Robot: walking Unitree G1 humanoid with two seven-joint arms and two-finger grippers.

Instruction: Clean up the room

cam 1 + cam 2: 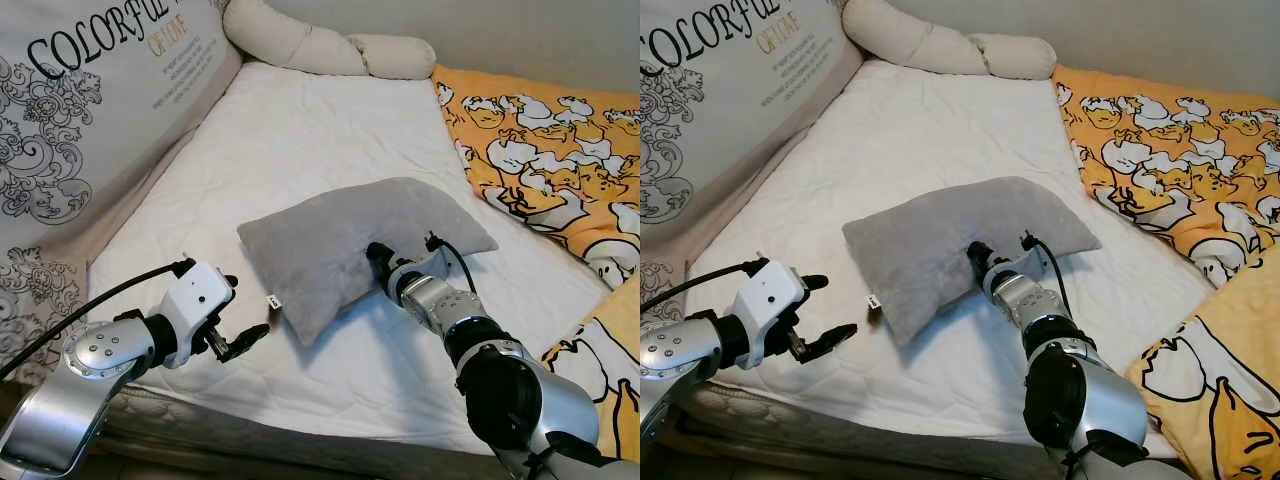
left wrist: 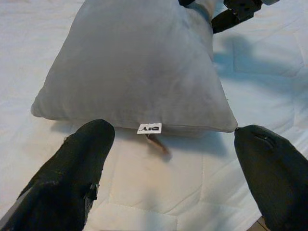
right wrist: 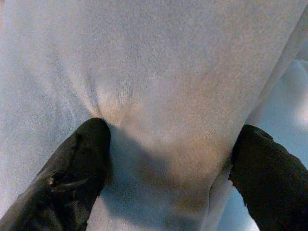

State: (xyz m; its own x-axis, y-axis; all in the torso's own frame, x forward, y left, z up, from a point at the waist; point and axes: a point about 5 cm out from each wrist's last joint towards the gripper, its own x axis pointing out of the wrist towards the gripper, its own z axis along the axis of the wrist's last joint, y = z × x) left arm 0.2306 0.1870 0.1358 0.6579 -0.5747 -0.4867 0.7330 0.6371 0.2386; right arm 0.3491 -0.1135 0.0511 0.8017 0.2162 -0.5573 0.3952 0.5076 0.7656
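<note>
Right end effector [image 1: 978, 256] against grey pillow [image 1: 940, 240]

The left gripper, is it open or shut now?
Open. The left gripper has its two black fingers spread wide apart before the grey pillow, touching nothing.

A home bedroom: a quilted mattress [image 1: 300, 130] with pillows [image 1: 330, 45].

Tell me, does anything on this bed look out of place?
The grey pillow lies askew in the middle of the white mattress, away from the cushions at the head. The right hand presses into it, fingers apart; the left hand waits open by its tagged edge. The orange duck blanket lies rumpled alongside.
</note>
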